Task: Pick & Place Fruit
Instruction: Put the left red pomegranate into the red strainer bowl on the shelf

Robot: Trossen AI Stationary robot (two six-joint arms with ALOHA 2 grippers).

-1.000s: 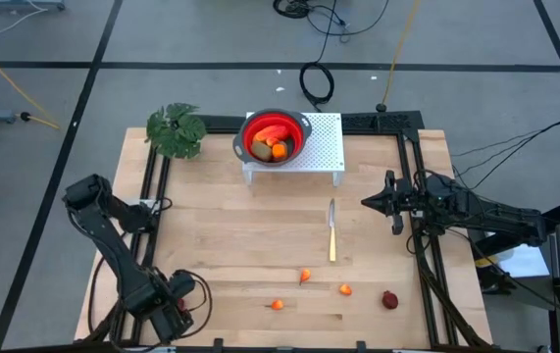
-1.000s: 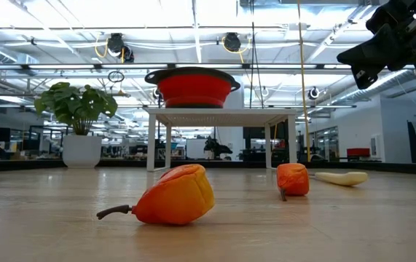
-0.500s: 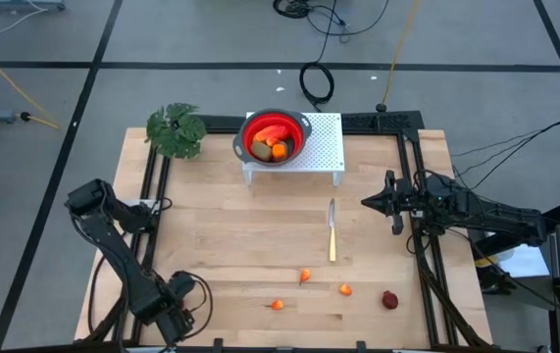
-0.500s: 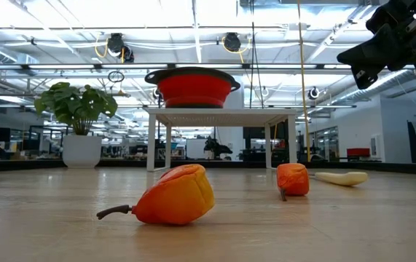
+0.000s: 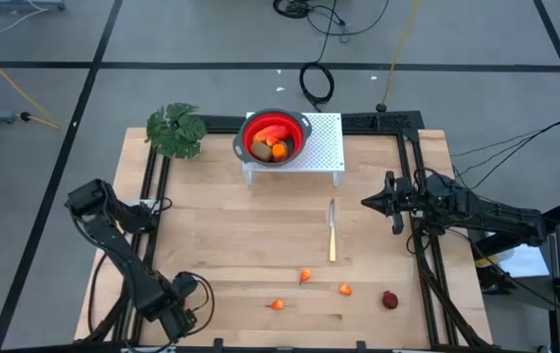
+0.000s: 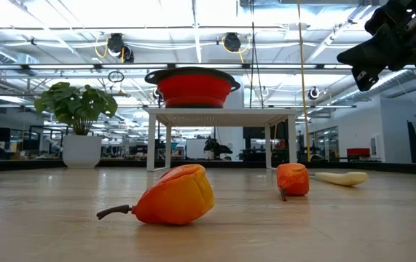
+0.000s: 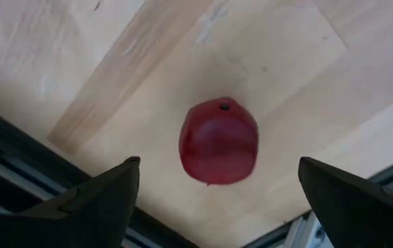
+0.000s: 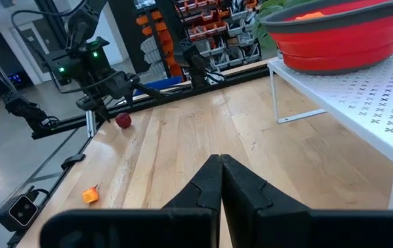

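Hovering with the left gripper (image 5: 177,309) at the table's near left corner, fingers spread wide and holding nothing, straight above a dark-red fruit (image 7: 218,141) lying on the wood near the frame rail. Needing, probably, to be coming straight down, keeping the fruit centred between the fingers, closing gently to avoid squirting it sideways, then carrying it to the red bowl (image 5: 299,123). Waiting at the right edge: the right gripper (image 5: 370,202), closed and empty.
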